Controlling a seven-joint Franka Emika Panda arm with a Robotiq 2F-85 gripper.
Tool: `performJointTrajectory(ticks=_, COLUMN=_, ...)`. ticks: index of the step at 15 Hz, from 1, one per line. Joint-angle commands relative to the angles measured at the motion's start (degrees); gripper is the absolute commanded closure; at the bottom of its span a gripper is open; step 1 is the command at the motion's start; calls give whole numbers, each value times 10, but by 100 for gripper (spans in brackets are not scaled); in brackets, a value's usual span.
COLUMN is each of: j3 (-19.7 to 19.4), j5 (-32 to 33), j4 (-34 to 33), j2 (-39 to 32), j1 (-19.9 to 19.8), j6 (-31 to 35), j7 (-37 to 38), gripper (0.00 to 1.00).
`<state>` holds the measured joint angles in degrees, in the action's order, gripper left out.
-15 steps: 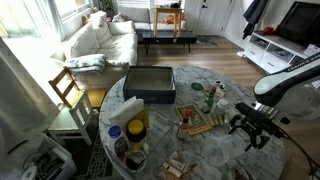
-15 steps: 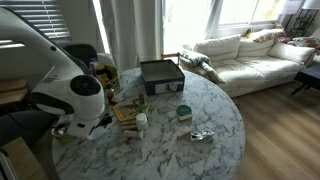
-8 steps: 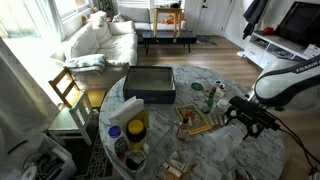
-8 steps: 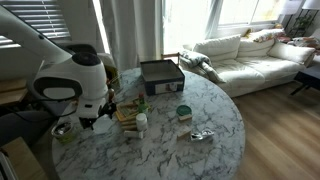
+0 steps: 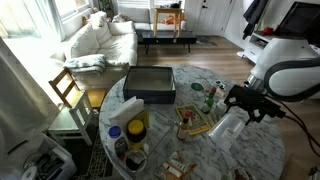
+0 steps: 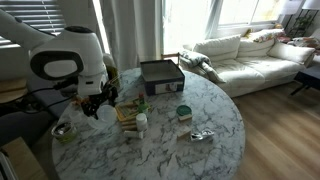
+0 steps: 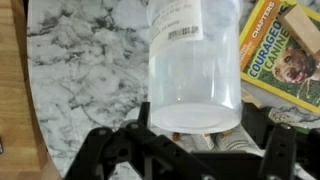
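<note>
My gripper [image 7: 195,140] is shut on a clear plastic container [image 7: 195,60] with a white barcode label, one black finger [image 7: 108,150] on each side of it. In both exterior views the gripper [image 5: 244,103] [image 6: 96,101] holds the container [image 5: 228,126] [image 6: 104,113] above the marble table [image 5: 200,150] [image 6: 200,150], near its edge. A yellow "Courageous Canine" book [image 7: 285,50] lies on the table right beside the container.
A dark box [image 5: 150,84] [image 6: 160,75] sits near the table's edge. A green bottle [image 5: 209,97], wooden pieces [image 5: 195,126], a yellow jar [image 5: 137,128], a white bottle [image 6: 141,122] and a green tin [image 6: 184,112] stand around. A wooden chair [image 5: 68,90] is beside the table.
The arm has swung up and inward over the table. The gripper has risen, and the clear container now hangs in it off the tabletop.
</note>
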<state>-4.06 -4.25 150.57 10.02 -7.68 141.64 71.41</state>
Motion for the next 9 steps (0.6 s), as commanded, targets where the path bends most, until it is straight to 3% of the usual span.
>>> performJointTrajectory(ticks=1, j3=29, j5=107, j4=-5, j2=33, j1=-20, j6=-36, j7=56, gripper=34)
performJointTrajectory(ticks=4, j3=42, j5=130, j4=-9, j2=42, j1=-13, j6=-56, j7=62, gripper=34)
performJointTrajectory(ticks=8, j3=45, j5=108, j4=-10, j2=42, j1=-6, j6=-62, j7=45, gripper=34)
performJointTrajectory(ticks=9, j3=37, j5=94, j4=-9, j2=40, j1=-7, j6=-52, j7=36, gripper=2)
